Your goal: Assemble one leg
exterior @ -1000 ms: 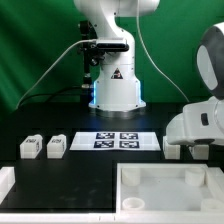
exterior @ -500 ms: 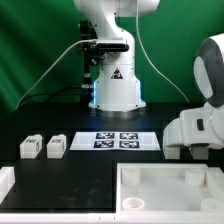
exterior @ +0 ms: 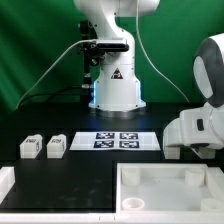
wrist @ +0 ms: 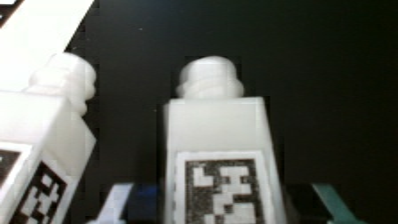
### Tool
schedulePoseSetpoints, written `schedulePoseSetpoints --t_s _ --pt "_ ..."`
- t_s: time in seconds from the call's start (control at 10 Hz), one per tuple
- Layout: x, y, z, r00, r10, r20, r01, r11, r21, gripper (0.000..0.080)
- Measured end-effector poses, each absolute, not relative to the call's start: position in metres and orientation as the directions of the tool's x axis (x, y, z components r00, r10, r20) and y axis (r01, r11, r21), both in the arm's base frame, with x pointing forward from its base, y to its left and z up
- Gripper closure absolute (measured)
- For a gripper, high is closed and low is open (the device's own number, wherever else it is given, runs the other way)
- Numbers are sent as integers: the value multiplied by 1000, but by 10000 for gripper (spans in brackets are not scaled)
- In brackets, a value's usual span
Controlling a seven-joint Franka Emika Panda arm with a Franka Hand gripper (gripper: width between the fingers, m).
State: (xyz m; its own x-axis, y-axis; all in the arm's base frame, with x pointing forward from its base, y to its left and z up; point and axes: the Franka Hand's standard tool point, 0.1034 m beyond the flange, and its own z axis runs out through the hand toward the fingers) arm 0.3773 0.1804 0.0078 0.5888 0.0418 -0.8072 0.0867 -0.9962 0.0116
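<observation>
Pincer (wrist: 219, 203) closing on leg (wrist: 221, 135)

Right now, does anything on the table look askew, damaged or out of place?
Nothing stands out: two legs sit side by side at the exterior view's left, and the marker board lies flat.

Matte black table top (exterior: 90, 165). Carries a small white boxy plastic leg (exterior: 30, 148) with a black-and-white tag and its twin leg (exterior: 56, 146) just beside, toward the exterior view's left. Then the thin flat white marker board (exterior: 117, 141) mid-table. Up front, a large white square tabletop piece (exterior: 165, 167) with raised rim. White robot base (exterior: 115, 92) at the back.
</observation>
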Motion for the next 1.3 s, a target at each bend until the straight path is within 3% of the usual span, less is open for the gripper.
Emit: schedulePoseSetpoints --t_s 1.0,1.1,1.3 --pt "383 181 10 615 45 -788 83 -996 8 509" --pt "400 175 29 630 88 -772 105 -994 -28 509" --pt "454 165 67 790 97 -606 80 -995 -55 509"
